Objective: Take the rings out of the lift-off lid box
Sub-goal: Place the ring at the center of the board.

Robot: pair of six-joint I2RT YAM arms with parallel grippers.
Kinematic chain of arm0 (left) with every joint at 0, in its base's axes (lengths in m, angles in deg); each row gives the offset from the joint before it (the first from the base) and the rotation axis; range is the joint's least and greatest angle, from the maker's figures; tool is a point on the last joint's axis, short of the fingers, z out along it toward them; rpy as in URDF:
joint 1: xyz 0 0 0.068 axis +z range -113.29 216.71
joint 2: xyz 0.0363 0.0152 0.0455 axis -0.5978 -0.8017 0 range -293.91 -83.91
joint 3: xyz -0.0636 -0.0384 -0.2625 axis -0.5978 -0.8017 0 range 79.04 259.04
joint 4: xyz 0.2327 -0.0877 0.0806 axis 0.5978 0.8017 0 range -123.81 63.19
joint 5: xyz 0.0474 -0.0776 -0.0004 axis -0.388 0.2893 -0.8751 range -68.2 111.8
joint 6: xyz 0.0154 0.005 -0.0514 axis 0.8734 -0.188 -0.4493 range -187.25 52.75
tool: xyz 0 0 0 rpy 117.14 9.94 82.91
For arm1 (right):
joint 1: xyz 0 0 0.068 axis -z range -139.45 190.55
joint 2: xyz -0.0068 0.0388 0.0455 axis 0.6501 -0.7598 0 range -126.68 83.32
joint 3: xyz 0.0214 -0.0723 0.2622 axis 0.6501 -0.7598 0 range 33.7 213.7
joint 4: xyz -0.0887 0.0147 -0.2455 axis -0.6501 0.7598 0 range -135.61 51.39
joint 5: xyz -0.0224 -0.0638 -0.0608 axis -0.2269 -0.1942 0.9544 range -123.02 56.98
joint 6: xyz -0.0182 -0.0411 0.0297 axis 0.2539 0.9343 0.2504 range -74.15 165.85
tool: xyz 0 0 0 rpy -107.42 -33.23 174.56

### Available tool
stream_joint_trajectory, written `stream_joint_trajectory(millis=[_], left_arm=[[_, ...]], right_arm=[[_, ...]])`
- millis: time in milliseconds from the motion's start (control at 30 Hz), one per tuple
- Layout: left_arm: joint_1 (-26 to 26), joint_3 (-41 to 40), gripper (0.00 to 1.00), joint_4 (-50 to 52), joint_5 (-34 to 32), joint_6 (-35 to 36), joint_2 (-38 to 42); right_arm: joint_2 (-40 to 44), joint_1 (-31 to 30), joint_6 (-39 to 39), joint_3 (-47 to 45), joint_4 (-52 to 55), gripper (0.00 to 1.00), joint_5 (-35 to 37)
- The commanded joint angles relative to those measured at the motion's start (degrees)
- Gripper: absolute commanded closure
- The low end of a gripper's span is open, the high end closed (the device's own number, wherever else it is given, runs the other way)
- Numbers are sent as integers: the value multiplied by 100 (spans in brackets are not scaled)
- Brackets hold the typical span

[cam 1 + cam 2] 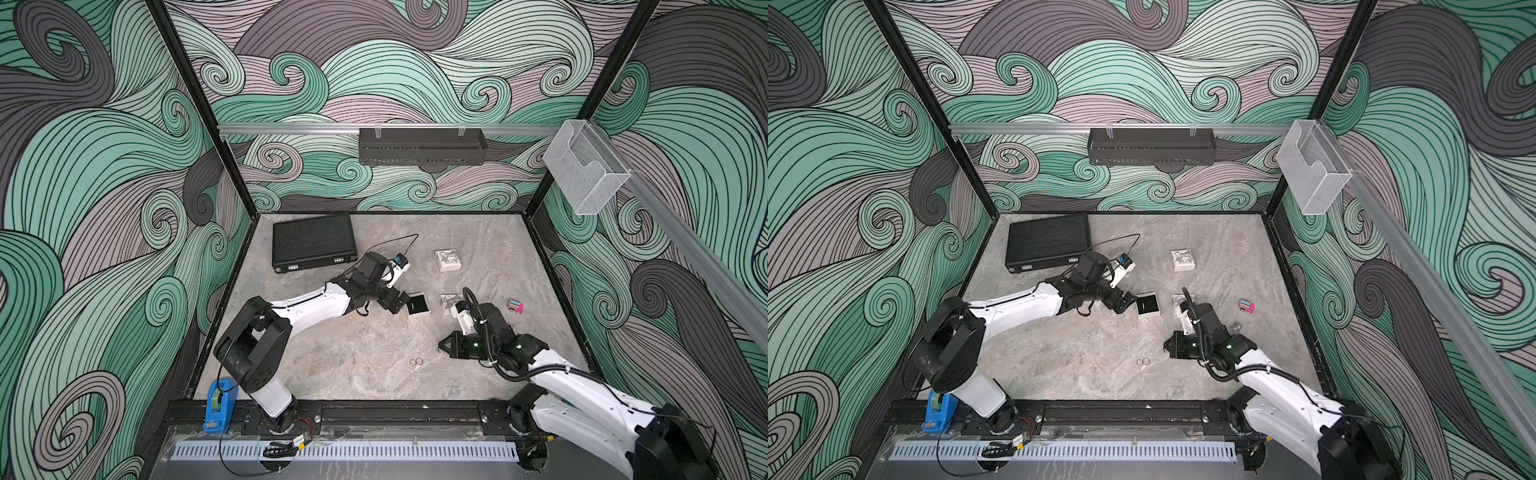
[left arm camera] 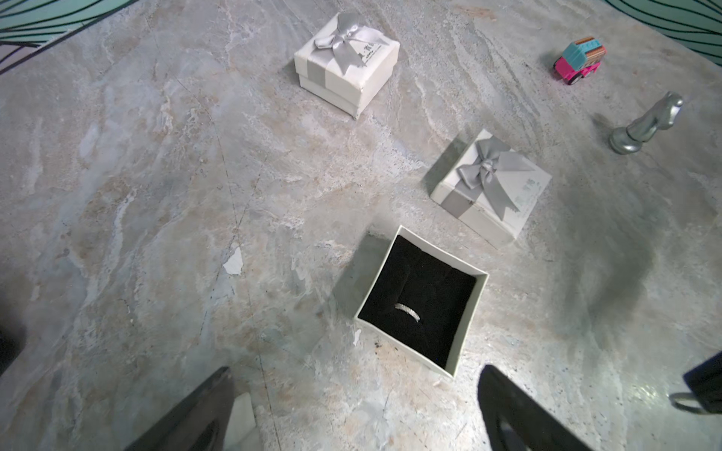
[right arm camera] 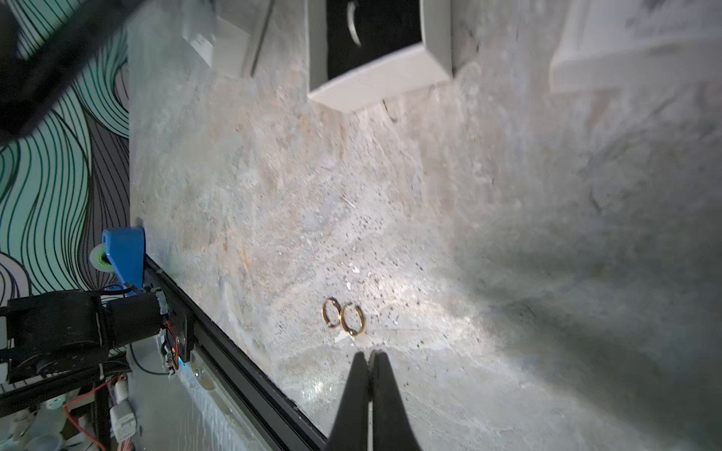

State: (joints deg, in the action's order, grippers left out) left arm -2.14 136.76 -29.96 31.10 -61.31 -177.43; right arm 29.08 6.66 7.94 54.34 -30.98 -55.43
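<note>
Rings in three places: one silver ring (image 2: 407,312) sits in the open box (image 2: 470,324); two rings (image 3: 344,318) lie touching on the tabletop (image 3: 469,195); one is in the right gripper. Left fingers (image 1: 399,301) spread wide beside the box; right fingers (image 3: 371,390) closed on a thin ring, near the pair.

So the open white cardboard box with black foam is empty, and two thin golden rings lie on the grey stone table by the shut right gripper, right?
Not empty: the left wrist view shows one thin silvery ring set in the black foam of the open white cardboard box. The two thin golden rings do lie on the grey stone table by the shut right gripper.
</note>
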Motion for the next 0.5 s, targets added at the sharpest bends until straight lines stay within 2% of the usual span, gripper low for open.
stream_joint_trajectory(millis=[0,467], left_arm=[[0,-50,3,141,16,-22,207],[-2,-120,3,-7,170,-40,176]], right_arm=[[-191,-28,-522,-120,-645,100,-421],[-1425,-198,-962,-351,-1963,100,-634]])
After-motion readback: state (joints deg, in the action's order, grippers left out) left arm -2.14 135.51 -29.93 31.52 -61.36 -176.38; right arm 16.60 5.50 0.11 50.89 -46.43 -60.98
